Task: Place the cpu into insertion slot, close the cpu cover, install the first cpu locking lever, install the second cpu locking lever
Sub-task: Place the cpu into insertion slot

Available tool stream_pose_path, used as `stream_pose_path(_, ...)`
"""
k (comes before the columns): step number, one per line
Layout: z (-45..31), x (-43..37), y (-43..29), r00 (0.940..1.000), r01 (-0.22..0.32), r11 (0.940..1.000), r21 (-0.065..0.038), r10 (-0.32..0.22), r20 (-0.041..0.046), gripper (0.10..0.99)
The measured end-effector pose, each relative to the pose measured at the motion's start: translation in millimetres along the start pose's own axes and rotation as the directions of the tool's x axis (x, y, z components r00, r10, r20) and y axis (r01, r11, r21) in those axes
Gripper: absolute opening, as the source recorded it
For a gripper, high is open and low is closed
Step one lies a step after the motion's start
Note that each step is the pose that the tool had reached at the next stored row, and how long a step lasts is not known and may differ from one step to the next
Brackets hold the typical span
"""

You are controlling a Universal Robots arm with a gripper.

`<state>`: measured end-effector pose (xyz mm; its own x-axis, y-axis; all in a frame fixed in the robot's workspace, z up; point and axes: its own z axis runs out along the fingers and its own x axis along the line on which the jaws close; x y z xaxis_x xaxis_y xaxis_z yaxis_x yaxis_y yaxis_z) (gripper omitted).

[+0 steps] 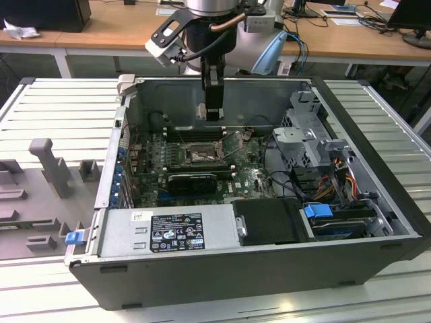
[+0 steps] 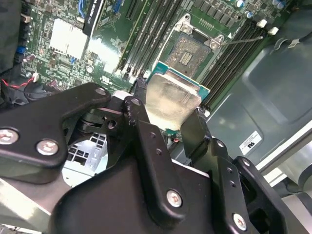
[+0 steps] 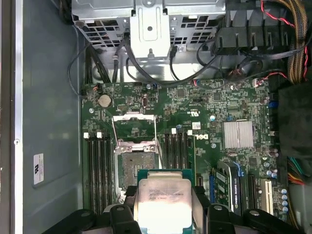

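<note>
My gripper [image 1: 214,114] hangs inside the open computer case, above the motherboard [image 1: 249,176] near its back wall, shut on the cpu [image 2: 171,100]. The chip's pale metal face [image 3: 163,201] shows between the two black fingers [image 3: 127,202] in both wrist views. The insertion slot [image 3: 135,168] lies uncovered just beyond the chip, its dark centre exposed [image 2: 191,49]. The cpu cover [image 3: 134,127] is swung up and open at the slot's far side. Thin wire levers [image 3: 156,139] stand raised along the slot's edges. In the exterior view the slot [image 1: 202,155] sits below and in front of the gripper.
Long black memory slots [image 3: 175,148] flank the socket on both sides. A black card [image 1: 192,180] lies in front of it. A metal drive cage [image 1: 306,138] and cable bundles [image 1: 337,178] fill the exterior view's right; the power supply [image 1: 168,232] spans the front.
</note>
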<state>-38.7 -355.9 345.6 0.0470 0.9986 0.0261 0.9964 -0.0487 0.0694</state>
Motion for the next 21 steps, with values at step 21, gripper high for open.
stream_pose_path(21, 9.7, -0.2, -0.7, 1.0000, 0.000, 1.0000, 0.000, 0.000, 0.0001, 0.529)
